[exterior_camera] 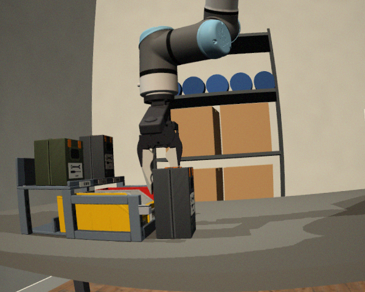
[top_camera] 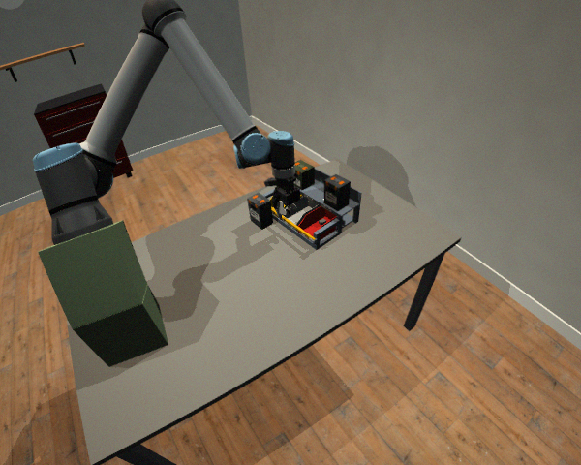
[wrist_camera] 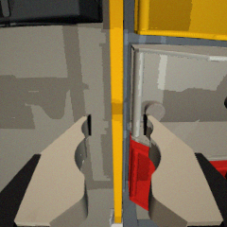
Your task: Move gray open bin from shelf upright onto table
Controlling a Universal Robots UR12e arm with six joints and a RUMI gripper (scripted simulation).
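The gray open bin (wrist_camera: 180, 90) sits in the low gray shelf rack (top_camera: 313, 210) on the table, between a yellow bin (exterior_camera: 99, 215) and a red bin (top_camera: 317, 222). A small dark part (wrist_camera: 224, 101) shows at its right edge. My gripper (wrist_camera: 116, 115) points straight down over the bin's left rim. Its fingers stand partly apart, straddling the yellow wall (wrist_camera: 117, 71) and the gray bin's left wall, with gaps on both sides. In the exterior view the gripper (exterior_camera: 159, 163) reaches down behind a dark box (exterior_camera: 174, 202), which hides the fingertips.
Dark boxes stand on and beside the rack (top_camera: 337, 191) (top_camera: 303, 173) (top_camera: 259, 210). An olive box (exterior_camera: 58, 162) stands on the rack's top. A large green block (top_camera: 103, 293) stands at the table's left end. A tall storage shelf (exterior_camera: 233, 125) stands behind.
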